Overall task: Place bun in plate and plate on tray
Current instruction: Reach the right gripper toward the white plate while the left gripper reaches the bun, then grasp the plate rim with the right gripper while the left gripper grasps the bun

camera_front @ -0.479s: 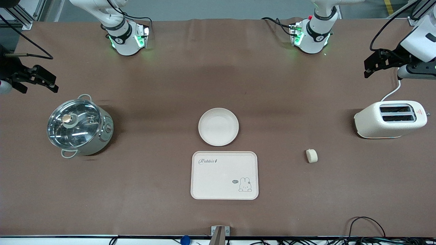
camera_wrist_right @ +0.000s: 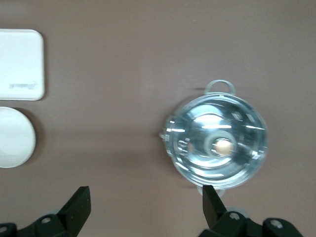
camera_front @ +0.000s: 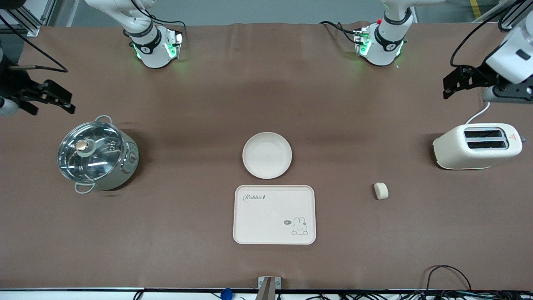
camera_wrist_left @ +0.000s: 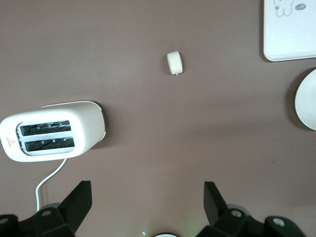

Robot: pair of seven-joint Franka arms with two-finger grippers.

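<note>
Robot lab: aluminium framing (camera_front: 25, 21), cables (camera_front: 449, 275), brown-covered table (camera_front: 166, 233).

We see a brown desk (camera_front: 200, 233), off-white plate (camera_front: 267, 155), cream bun (camera_front: 381, 190), cream tray (camera_front: 266, 225) with a rabbit drawing, white toaster (camera_front: 476, 146), silver pot (camera_front: 98, 155).

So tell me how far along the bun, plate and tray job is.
Nothing is done yet. The bun lies on the table, the plate sits bare beside the tray. Left gripper and right gripper hang open, holding nothing. Both placements remain.
</note>
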